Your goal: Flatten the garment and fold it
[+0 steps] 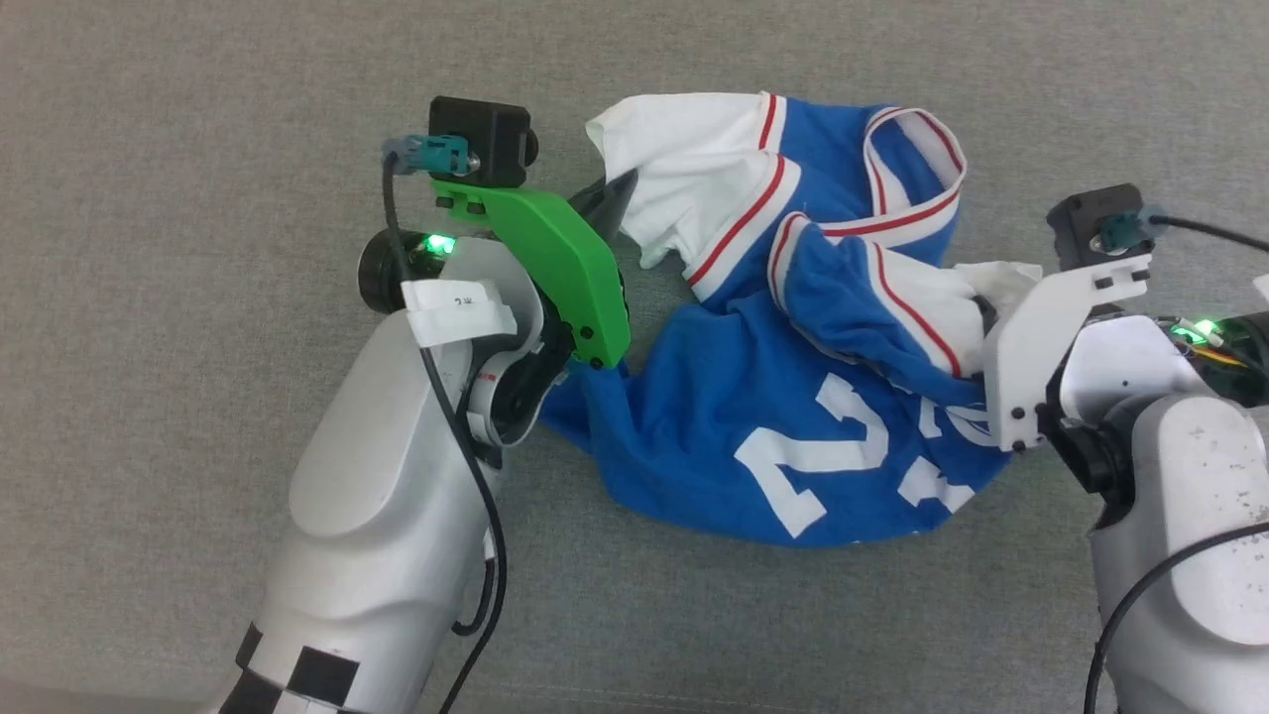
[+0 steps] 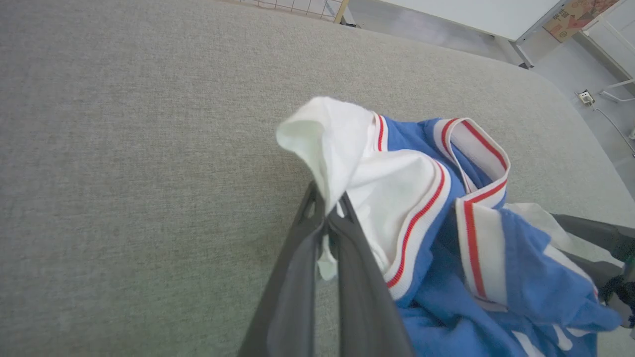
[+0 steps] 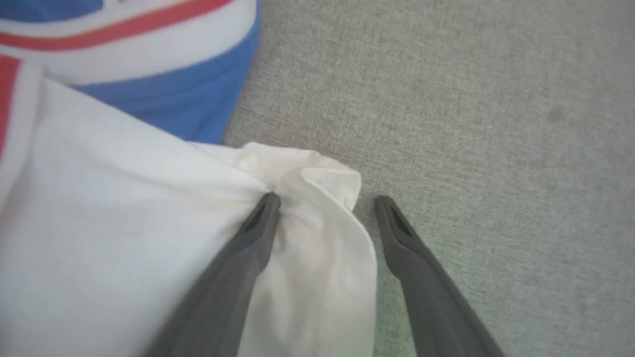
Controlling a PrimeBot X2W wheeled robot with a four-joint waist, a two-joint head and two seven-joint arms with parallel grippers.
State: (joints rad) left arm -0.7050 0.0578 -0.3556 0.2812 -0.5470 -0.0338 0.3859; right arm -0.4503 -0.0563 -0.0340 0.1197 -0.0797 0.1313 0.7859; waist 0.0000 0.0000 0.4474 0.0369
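A grey cloth-covered table (image 1: 198, 198) carries the crumpled jersey T-shirt (image 1: 694, 397), which lies between the two arms near the middle. Past the table's far edge, the left wrist view shows floor and a cardboard box (image 2: 580, 15). White numerals on the blue cloth start with a "2" (image 1: 793, 466); the rest folds under. A paper label (image 1: 456, 302) on the left forearm bears writing too small to read. The left pincer (image 2: 325, 203), below its green bracket (image 1: 555, 258), reaches forward, clamped on the white sleeve's edge. The right pincer (image 3: 327, 201) points inward, spread wide. One finger presses into the other white sleeve, and the other finger sits over bare table.
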